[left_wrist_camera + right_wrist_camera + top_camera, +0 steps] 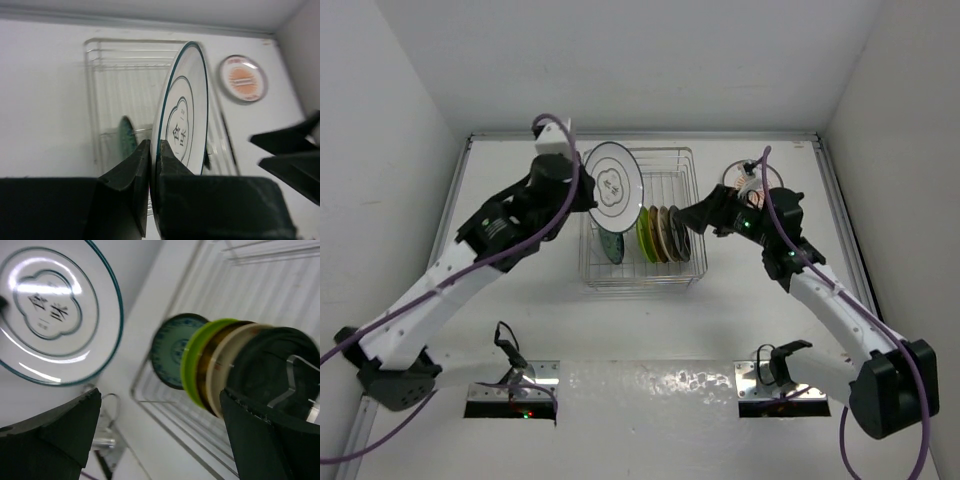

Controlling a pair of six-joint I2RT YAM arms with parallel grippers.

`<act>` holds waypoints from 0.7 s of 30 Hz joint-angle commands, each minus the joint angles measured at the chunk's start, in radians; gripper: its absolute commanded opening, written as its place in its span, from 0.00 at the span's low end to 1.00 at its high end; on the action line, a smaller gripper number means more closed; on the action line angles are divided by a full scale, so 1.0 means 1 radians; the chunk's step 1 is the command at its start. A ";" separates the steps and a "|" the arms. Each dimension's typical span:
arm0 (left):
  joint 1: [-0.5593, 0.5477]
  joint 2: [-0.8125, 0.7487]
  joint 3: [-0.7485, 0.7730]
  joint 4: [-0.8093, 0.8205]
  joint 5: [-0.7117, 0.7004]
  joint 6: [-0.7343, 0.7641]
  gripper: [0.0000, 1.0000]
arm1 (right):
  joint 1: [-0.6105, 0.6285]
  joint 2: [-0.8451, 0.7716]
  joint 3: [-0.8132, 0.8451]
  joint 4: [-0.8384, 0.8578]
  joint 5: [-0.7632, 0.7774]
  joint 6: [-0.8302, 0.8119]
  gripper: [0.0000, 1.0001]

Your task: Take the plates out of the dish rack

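You are looking at a white table (650,330) that is carrying four items directly on its surface. The dish rack (638,284) is sitting toward the far side, roughly midway across the width. A white plate with red-orange marks (242,78) is lying flat to the right of the rack, near the far right corner and clear of the wire. The left mounting plate (542,373) and the right mounting plate (752,372), both bare metal, are lying at the near edge.
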 commanded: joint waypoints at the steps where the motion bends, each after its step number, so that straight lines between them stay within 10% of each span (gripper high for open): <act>1: -0.003 -0.109 -0.134 0.384 0.238 0.009 0.00 | 0.000 0.037 -0.049 0.511 -0.209 0.276 0.99; 10: -0.003 -0.169 -0.271 0.528 0.420 -0.068 0.00 | 0.001 0.066 -0.116 0.665 -0.198 0.346 0.93; 12: -0.003 -0.158 -0.277 0.537 0.443 -0.078 0.00 | 0.001 0.079 -0.120 0.683 -0.207 0.352 0.68; 14: -0.003 -0.155 -0.293 0.563 0.454 -0.094 0.04 | 0.001 0.088 -0.133 0.720 -0.209 0.371 0.23; 15: -0.003 -0.153 -0.296 0.571 0.459 -0.098 0.07 | 0.000 0.096 -0.138 0.726 -0.203 0.389 0.18; 18: -0.003 -0.144 -0.299 0.575 0.439 -0.106 0.27 | -0.002 0.109 -0.144 0.734 -0.194 0.399 0.02; 19: -0.003 -0.141 -0.297 0.565 0.415 -0.106 0.59 | -0.012 0.108 -0.147 0.728 -0.183 0.400 0.01; 21: -0.003 -0.117 -0.268 0.468 0.281 -0.124 0.87 | -0.034 0.097 -0.159 0.651 -0.145 0.399 0.00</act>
